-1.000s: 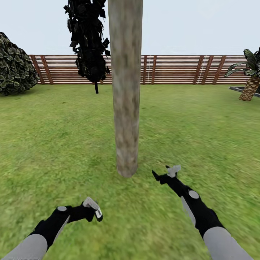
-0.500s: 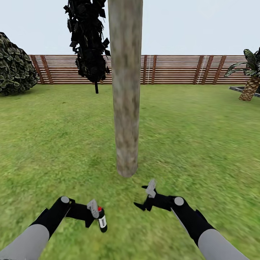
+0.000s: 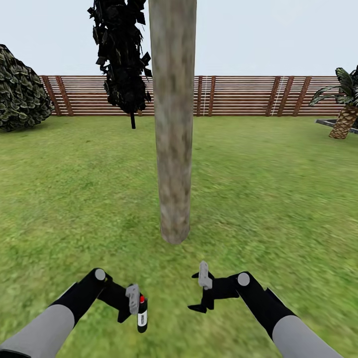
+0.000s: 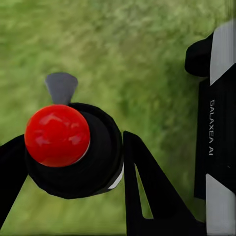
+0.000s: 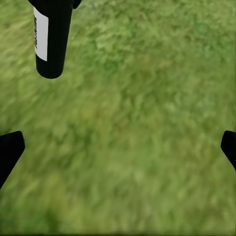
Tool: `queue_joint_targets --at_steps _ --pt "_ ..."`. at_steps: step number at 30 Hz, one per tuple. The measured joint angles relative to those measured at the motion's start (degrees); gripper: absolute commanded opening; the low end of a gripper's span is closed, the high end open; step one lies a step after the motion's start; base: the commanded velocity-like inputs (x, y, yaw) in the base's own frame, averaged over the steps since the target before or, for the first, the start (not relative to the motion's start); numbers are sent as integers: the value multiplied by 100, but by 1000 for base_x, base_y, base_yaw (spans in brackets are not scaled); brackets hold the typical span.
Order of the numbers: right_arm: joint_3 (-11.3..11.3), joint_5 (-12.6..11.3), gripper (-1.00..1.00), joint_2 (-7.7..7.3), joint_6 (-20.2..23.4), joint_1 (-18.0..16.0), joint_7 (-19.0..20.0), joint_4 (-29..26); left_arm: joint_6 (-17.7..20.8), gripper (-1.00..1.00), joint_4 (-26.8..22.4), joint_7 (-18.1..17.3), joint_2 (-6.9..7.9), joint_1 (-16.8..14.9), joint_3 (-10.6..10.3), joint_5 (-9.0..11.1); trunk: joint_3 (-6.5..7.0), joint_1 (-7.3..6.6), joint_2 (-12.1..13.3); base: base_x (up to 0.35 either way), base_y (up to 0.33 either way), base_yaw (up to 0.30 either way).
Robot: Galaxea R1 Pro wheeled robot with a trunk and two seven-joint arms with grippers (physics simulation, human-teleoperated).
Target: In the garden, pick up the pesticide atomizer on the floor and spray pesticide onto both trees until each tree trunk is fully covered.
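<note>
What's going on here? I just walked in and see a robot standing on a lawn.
A two-armed robot stands on the grass facing a thick tree trunk. Its left tool is shut on the pesticide atomizer, a small dark bottle with a red top, held low and roughly upright. The right tool is open and empty, hovering beside it. No spray shows on the trunk. A slatted fence runs behind.

A dense, rounded dark-green shrub [image 3: 17, 92] stands at the far left, against the boundary. A slim dark cypress-like tree [image 3: 122, 54] rises further along it. A short palm [image 3: 345, 107] with scaly brown trunk stands far right, beside a flat dark slab edge [image 3: 330, 123]. Pale sky [image 3: 258, 35] overhead.
</note>
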Motion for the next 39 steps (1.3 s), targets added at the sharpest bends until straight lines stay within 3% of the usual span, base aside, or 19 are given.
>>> queue_joint_targets --at_steps 2,3,7,15,20,24,29,39 --pt "0 15 100 -2 0 0 33 0 -5 -100 2 -5 -12 0 -42 -45 0 0 0 0 0 0" --pt "3 20 -100 -2 0 0 56 2 -6 -100 -1 -6 -13 0 -78 -102 0 0 0 0 0 0" --pt "50 83 -100 -3 0 0 102 8 -13 -100 -5 -8 23 0 -179 -337 0 0 0 0 0 0" --pt "354 113 -100 0 -4 0 103 9 -363 -100 32 -11 -33 0 -194 -355 0 0 0 0 0 0" --pt "623 92 -100 14 -1 0 102 5 -447 -100 87 -4 -329 8 -205 -389 0 0 0 0 0 0" --pt "662 66 -100 34 0 0 102 -48 -478 -100 98 19 -423 6 -206 -403 0 0 0 0 0 0" --pt "660 60 -100 273 -2 0 102 -106 -469 -100 99 63 -541 2 -203 -406 0 0 0 0 0 0" --pt "660 57 -100 359 0 0 106 -304 -463 -100 100 75 -589 5 -204 -413 0 0 0 0 0 0"
